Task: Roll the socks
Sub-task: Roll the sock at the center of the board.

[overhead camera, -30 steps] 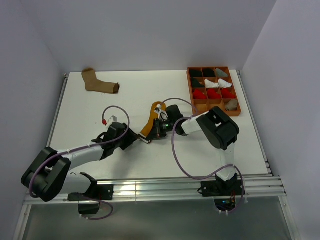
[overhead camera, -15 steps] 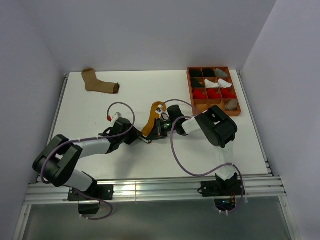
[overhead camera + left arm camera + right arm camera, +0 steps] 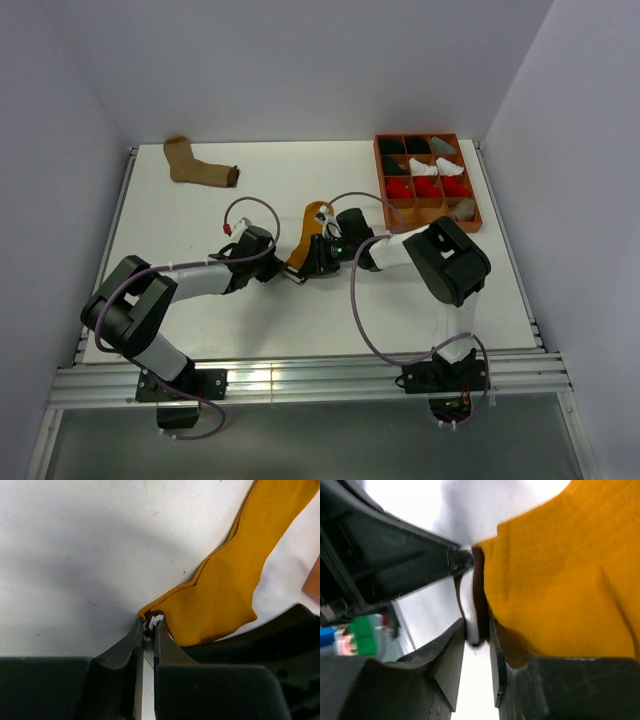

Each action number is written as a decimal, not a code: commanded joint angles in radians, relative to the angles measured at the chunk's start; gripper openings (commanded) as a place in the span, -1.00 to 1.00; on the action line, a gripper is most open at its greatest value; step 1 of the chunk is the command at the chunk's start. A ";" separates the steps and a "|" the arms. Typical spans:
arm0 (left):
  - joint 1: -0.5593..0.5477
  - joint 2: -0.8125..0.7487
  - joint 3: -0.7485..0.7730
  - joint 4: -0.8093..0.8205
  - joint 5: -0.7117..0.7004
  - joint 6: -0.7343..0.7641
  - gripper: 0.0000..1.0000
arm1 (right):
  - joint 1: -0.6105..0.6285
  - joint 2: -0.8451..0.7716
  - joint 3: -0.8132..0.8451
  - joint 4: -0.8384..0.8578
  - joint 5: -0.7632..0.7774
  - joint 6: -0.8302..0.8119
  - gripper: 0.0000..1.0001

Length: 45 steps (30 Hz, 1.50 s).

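Clamping the mustard sock (image 3: 306, 238) by its striped cuff (image 3: 152, 620), the left gripper (image 3: 149, 627) sat central on the table (image 3: 180, 230), sock trailing toward one o'clock. The right gripper (image 3: 476, 630) straddled that cuff; gripping or not, I couldn't tell. Limp, light knit: the cuff seemed the best hold.

A brown divided tray (image 3: 403, 212) sits at the far right corner of the white worktop (image 3: 170, 230), its compartments holding rolled sock bundles: black ones (image 3: 393, 147) in the back rows, white ones (image 3: 437, 167) behind a row of three red ones (image 3: 427, 187), and a grey one (image 3: 462, 209) in the nearest right compartment. A metal rail (image 3: 300, 380) runs along the near edge.
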 commanded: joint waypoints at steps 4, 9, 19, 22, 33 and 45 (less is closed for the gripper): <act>-0.012 0.029 0.106 -0.364 -0.120 0.129 -0.88 | 0.062 -0.206 -0.099 -0.056 0.315 -0.189 -0.05; -0.014 0.038 0.175 -0.443 -0.142 0.195 -0.88 | 0.189 -0.338 -0.145 -0.065 0.596 -0.356 0.01; -0.017 0.043 0.171 -0.432 -0.113 0.206 -0.88 | 0.463 -0.290 -0.073 -0.061 0.990 -0.525 0.01; -0.018 0.042 0.170 -0.430 -0.107 0.207 -0.88 | 0.501 -0.263 -0.062 -0.030 1.032 -0.550 0.01; -0.018 0.043 0.167 -0.429 -0.098 0.213 -0.89 | 0.553 -0.143 0.004 0.005 1.111 -0.634 0.04; -0.018 0.028 0.141 -0.395 -0.078 0.187 -0.88 | 0.562 -0.043 0.052 -0.021 1.095 -0.673 -0.53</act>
